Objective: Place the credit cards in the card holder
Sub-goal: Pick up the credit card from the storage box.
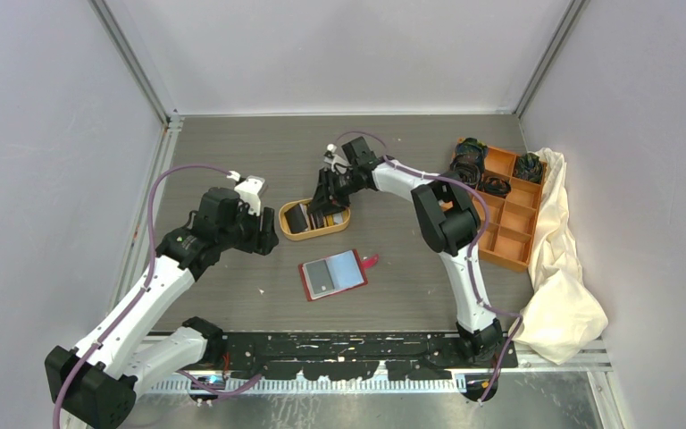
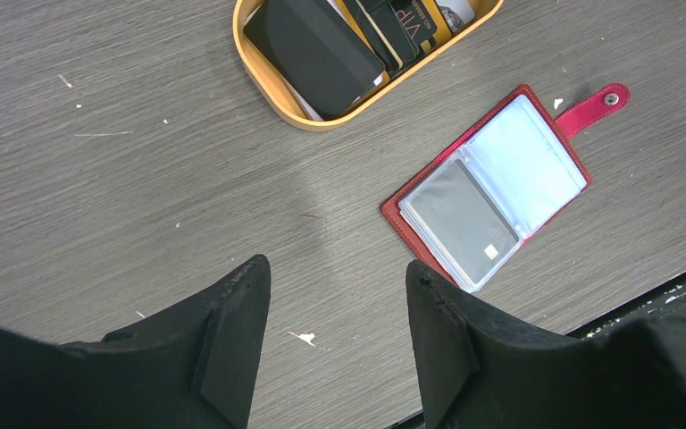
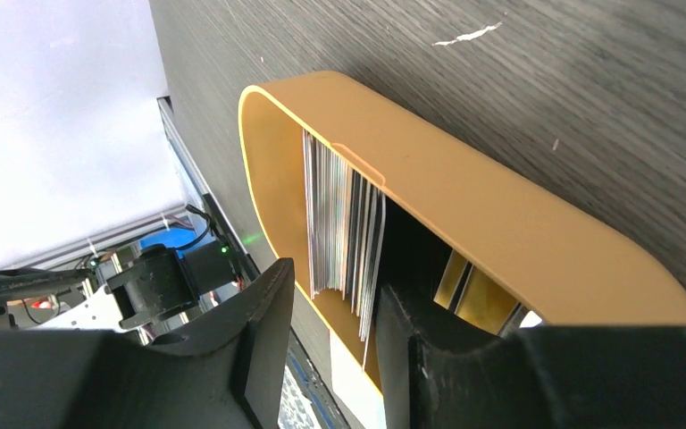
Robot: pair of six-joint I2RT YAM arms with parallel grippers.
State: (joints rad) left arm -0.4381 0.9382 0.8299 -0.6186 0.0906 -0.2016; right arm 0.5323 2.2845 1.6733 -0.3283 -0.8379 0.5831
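Several cards (image 3: 344, 223) stand on edge in the tray (image 3: 500, 214), between the right gripper's (image 3: 332, 288) half-closed jaws; whether they pinch yet is unclear. Grabbing the whole bundle risks spilling extras. Empty, the left gripper (image 2: 335, 304) hangs open; the wallet (image 2: 491, 192) lies open just beside the tray.

White tube-shaped links run between chunky black joint housings on both arms: the left arm (image 1: 147, 290) at lower left of the top view, the right arm (image 1: 464, 277) right of centre. A thin purple cable (image 1: 165, 179) loops along each. A white block (image 1: 250, 192) caps the left wrist. A black perforated rail (image 1: 348, 344) carries both bases. The left gripper (image 2: 335, 349) and right gripper (image 3: 330, 349) have broad matte black fingers (image 2: 232, 340), scuffed along the edges.
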